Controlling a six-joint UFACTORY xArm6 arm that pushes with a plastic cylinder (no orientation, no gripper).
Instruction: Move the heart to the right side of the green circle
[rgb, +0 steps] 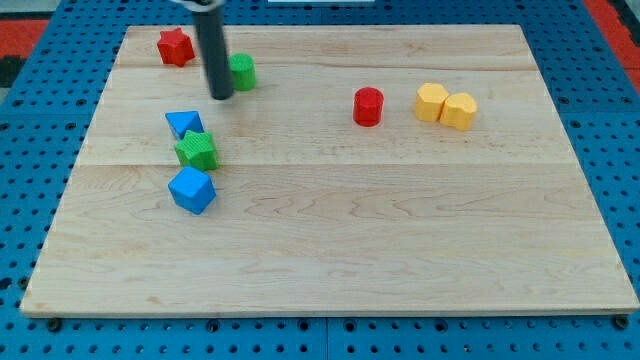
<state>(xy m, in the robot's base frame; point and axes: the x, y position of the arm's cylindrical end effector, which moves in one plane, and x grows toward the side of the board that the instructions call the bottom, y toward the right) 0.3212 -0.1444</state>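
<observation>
Five risk items, biggest thing first:

1. Worktop: the push runs long, from 3 o'clock towards 9 o'clock across the top half. Over that length a block can rotate and slip off my tip.
2. End effector: a bare rod with no jaws, so it holds nothing and has nothing to spread or press together. My tip sits at 7 o'clock of the green circle, just beside it; I can't tell if they touch. Leaving carelessly could knock the circle and shift the goal.
3. Yellow blocks: the left yellow block and right yellow block touch each other, well apart from the circle at its 3 o'clock. The heart is probably one of them, but the shapes are too small to be sure. Pushing from 3 o'clock would carry both along.
4. Red cylinder: it stands between the yellow blocks and the circle, on the direct line. A straight push would plough it into the goal spot.
5. Green circle again: overshooting at the end would bump it towards 9 o'clock, at the red star.
</observation>
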